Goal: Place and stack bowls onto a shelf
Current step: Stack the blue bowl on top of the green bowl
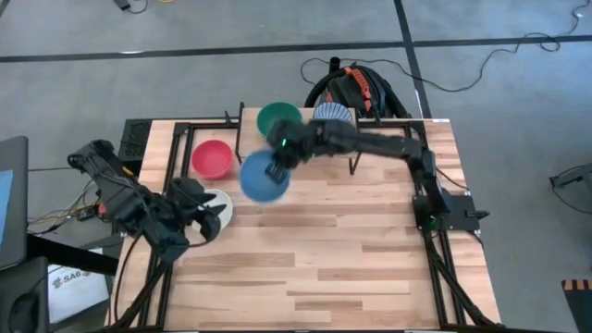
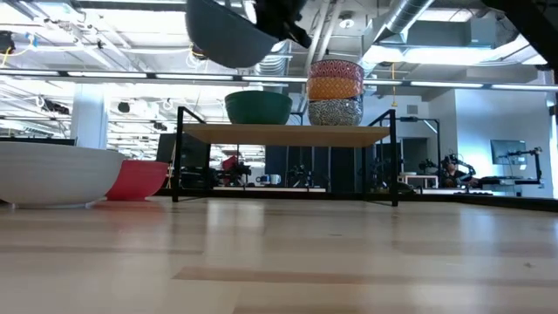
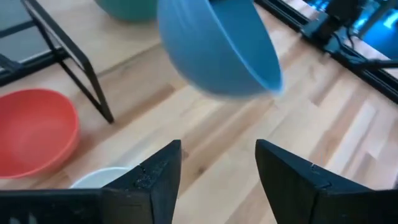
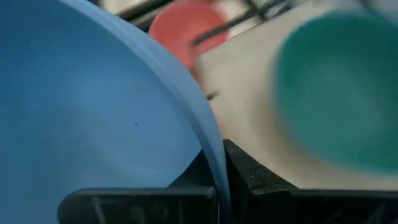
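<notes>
My right gripper (image 1: 277, 165) is shut on a light blue bowl (image 1: 264, 178), held high above the table in front of the shelf (image 2: 288, 133). On the shelf's board rest a green bowl (image 2: 258, 107) and a stack of three bowls (image 2: 335, 92). A red bowl (image 1: 211, 159) and a white bowl (image 1: 220, 205) sit on the table at the left. My left gripper (image 3: 217, 163) hangs open and holds nothing, above the white bowl (image 3: 102, 177). My right gripper pinches the blue bowl's rim (image 4: 216, 167) between its two fingers, one inside the bowl and one outside. The fingers slant down at it from the table's right side. The bowl (image 2: 227, 35) is lifted clear, tilted, its bottom hanging lowest.
The shelf's thin black legs (image 2: 179, 157) stand on the tabletop close to the red bowl. Bare wooden tabletop (image 1: 342, 250) stretches across the near half. A black frame (image 1: 435, 268) runs along the table's right edge.
</notes>
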Motion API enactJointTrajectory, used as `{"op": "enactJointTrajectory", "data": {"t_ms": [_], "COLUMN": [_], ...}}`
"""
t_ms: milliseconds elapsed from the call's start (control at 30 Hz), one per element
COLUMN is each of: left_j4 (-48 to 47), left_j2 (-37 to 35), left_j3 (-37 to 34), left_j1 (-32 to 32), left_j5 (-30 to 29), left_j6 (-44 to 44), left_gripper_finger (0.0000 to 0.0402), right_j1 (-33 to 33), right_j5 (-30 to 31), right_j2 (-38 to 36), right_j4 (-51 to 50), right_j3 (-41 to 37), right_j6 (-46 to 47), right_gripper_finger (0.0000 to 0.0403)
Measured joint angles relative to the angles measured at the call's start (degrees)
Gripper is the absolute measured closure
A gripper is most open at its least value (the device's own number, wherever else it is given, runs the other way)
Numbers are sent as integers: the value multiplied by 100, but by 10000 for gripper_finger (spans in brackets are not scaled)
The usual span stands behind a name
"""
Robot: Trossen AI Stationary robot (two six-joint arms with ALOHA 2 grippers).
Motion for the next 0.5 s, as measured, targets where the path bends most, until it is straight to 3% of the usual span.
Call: {"op": "enactJointTrajectory", "data": {"t_ms": [500], "left_j4": [-59], "left_j2": [-13], "left_j3": [0], "left_j1": [1342], "left_j5": [196], "left_j6": [-15], "left_gripper_finger": [212], "right_j1": [-1825], "right_j5": [-19], "right_j2": [-270], "right_j4": [1214], "right_j3": [-4], "right_j6": [-1741], "right_gripper_finger": [375]}}
